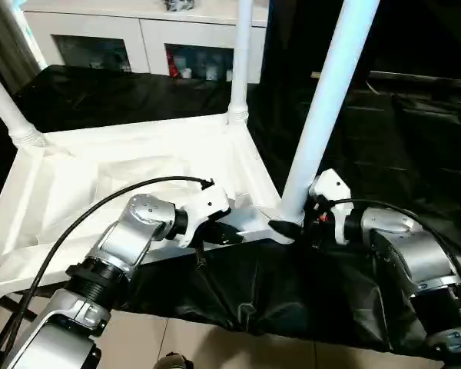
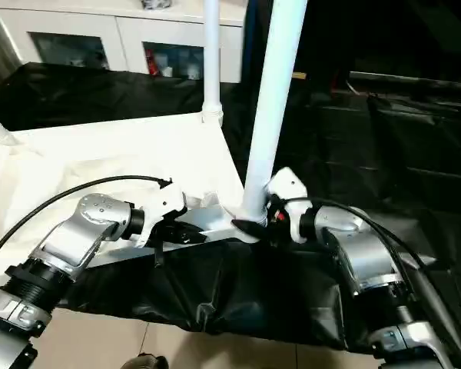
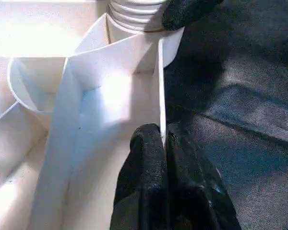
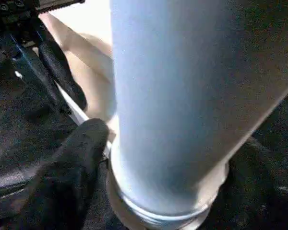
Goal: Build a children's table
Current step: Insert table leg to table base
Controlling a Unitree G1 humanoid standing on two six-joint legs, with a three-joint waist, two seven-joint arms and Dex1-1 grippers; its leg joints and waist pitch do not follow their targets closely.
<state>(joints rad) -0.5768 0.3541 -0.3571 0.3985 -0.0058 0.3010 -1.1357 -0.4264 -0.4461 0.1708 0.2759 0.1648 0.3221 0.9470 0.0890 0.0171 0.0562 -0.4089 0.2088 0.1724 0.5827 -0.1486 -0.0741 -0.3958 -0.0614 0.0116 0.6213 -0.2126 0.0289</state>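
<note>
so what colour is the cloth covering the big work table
Black cloth, clearest in the left eye view.

The white tabletop (image 1: 146, 181) lies upside down on the black surface (image 1: 238, 296), ribbed underside facing up. Three white tube legs stand in its corner sockets: the near leg (image 1: 326, 100) leans slightly, another (image 1: 242, 54) rises at the far corner, a third (image 1: 8, 108) at the left.
</note>
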